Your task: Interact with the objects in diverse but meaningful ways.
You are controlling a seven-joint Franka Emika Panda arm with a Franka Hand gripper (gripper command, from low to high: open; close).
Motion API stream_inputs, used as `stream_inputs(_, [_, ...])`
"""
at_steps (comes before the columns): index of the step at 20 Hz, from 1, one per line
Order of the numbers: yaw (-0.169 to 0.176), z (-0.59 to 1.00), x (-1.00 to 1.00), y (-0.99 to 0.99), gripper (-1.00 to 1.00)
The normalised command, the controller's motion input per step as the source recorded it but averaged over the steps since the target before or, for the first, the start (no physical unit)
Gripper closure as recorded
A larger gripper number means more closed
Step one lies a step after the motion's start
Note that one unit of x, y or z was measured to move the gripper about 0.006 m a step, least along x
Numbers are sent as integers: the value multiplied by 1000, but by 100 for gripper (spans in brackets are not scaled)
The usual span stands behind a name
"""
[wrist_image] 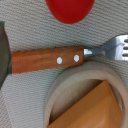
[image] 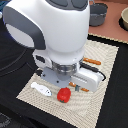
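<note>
One arm hangs low over the woven placemat (image: pixel 100 70), wrist pointing straight down; its gripper's fingers are spread wide open. Nearest, at 6 o'clock, sits the red tomato (image: pixel 63 95), the white fish-like piece (image: pixel 41 89) at 8 o'clock; beyond, an orange-handled fork (wrist_image: pixel 47 59) beside a plate (wrist_image: pixel 82 82).

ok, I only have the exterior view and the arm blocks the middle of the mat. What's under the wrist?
Observer: A fork with a brown wooden handle, lying flat on the mat.
Operator: I see the tomato by the arm. Touching the fork?
Observer: No. The tomato sits beside the handle with bare mat between them.
Operator: Anything on the fork's other side?
Observer: A pale round dish holding an orange-brown wedge; the fork's neck lies right at its rim.
</note>
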Motion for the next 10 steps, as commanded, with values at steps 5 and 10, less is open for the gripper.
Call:
stream_inputs(5, [-54,-215,161,-301,-100])
stream_inputs(10, [-55,-209,139,-258,-100])
